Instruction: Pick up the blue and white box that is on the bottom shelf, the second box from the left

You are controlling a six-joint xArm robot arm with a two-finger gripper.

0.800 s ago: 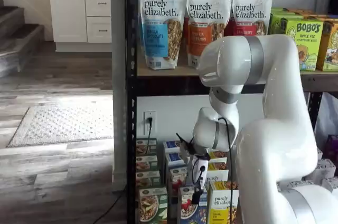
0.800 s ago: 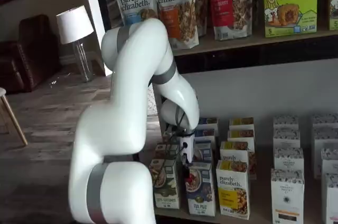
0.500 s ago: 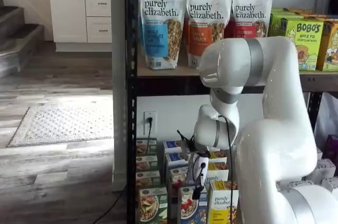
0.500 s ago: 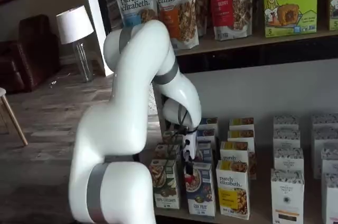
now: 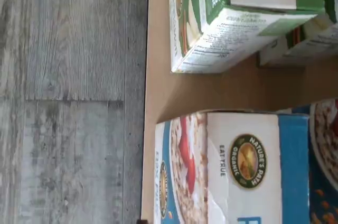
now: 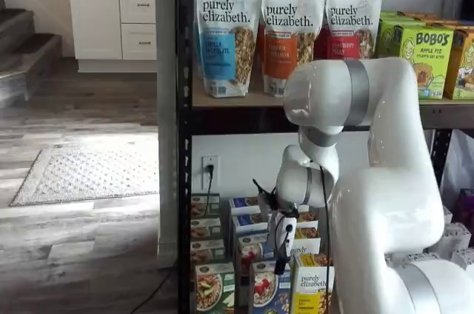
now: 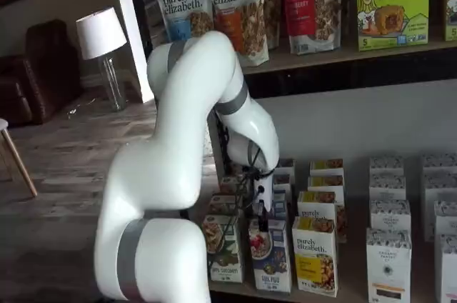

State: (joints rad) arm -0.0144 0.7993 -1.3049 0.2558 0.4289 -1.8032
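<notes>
The blue and white box (image 7: 271, 254) is seen at the front of the bottom shelf (image 7: 343, 285), between a green-and-white carton (image 7: 224, 247) and a yellow-and-white carton (image 7: 315, 254). The claw (image 7: 262, 223) is held just above its top edge; the fingers are spread.

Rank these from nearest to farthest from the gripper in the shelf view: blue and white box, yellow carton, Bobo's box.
1. Blue and white box, right below the gripper.
2. Yellow carton, beside it.
3. Bobo's box, upper shelf, far.
</notes>
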